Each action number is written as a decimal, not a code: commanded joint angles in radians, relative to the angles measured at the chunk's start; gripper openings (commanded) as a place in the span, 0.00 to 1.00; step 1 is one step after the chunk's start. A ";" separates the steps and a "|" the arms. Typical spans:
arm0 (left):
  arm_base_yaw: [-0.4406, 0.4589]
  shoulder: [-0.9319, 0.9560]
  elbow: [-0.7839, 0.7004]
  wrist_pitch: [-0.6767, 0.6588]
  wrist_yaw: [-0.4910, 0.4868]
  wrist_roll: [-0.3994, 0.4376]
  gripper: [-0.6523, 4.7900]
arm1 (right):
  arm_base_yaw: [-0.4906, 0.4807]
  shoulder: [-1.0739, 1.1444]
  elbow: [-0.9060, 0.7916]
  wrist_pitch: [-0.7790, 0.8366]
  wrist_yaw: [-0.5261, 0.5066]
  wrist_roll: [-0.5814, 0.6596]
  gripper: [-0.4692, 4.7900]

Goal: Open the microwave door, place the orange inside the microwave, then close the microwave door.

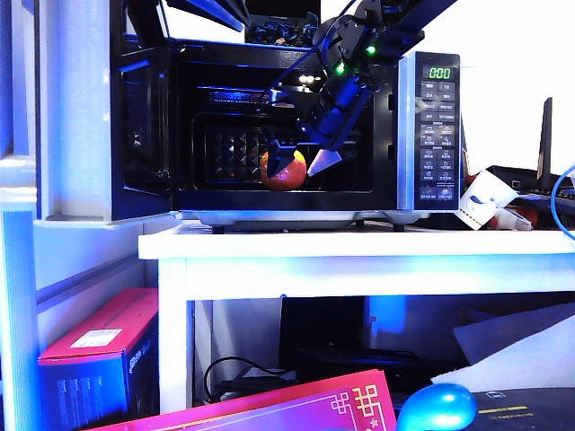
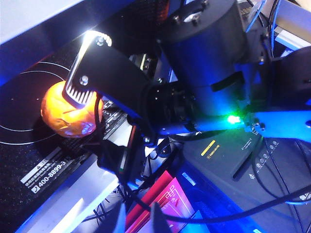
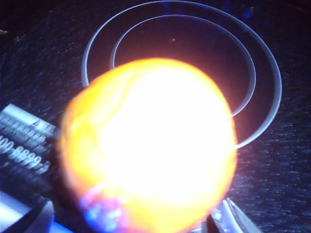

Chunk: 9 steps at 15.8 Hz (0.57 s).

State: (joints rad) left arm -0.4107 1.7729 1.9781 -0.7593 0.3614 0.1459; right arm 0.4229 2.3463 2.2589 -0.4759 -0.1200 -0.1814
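The microwave (image 1: 431,117) stands on a white table, and its door (image 1: 76,108) is swung wide open to the left. The orange (image 1: 286,175) rests on the cavity floor near the front. My right gripper (image 1: 304,162) reaches into the cavity, open, with one finger on each side of the orange. In the left wrist view its ribbed finger (image 2: 87,68) lies over the orange (image 2: 63,114). The orange (image 3: 150,145) fills the right wrist view. My left gripper (image 2: 138,223) hangs higher than the opening, its fingertips slightly apart with nothing between them.
The white table (image 1: 359,247) carries the microwave and a white object (image 1: 485,202) at its right. Below are a red box (image 1: 90,359), a pink box (image 1: 296,404), a glossy blue rounded object (image 1: 437,409) and loose cables (image 1: 229,373).
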 commanded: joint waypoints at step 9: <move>0.000 -0.004 0.001 0.013 0.001 0.000 0.27 | 0.002 -0.028 0.002 -0.026 0.008 0.027 1.00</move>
State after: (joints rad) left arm -0.4110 1.7729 1.9781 -0.7593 0.3618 0.1452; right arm 0.4229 2.3337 2.2570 -0.4656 -0.0834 -0.1574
